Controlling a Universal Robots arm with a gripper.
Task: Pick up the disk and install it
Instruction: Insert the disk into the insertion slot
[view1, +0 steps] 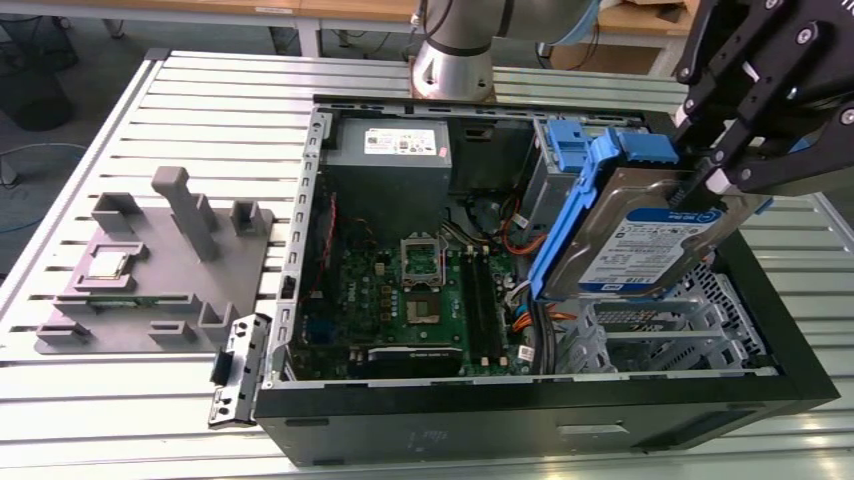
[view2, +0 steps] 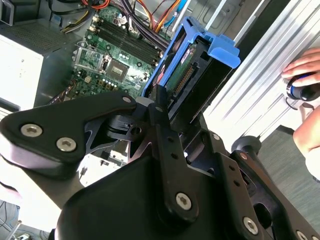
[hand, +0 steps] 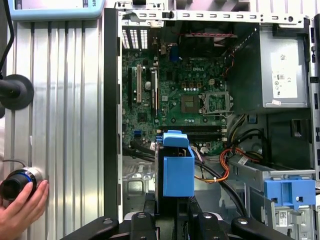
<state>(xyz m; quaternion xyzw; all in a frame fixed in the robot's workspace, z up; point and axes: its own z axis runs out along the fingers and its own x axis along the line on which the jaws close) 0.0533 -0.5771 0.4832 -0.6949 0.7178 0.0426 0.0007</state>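
Observation:
The disk (view1: 638, 238), a silver hard drive with a white-and-blue label in a blue plastic carrier frame, hangs tilted over the drive bay side of the open computer case (view1: 534, 400), at the exterior view's right. My gripper (view1: 703, 188) is shut on its upper edge. In the second wrist view the disk (view2: 192, 70) juts out beyond the gripper (view2: 159, 100), with its connector side showing. In the first wrist view the disk's blue carrier (hand: 177, 172) shows edge-on above the motherboard (hand: 175, 95), with the gripper (hand: 173, 212) clamped on it.
Inside the case lie the grey power supply (view1: 390, 145), cables and a perforated drive cage (view1: 667, 320). Another blue carrier (hand: 290, 192) sits in a bay. A grey fixture (view1: 147, 270) holding a processor chip (view1: 107, 264) stands left of the case. A person's hand (hand: 20, 210) rests on the slatted table.

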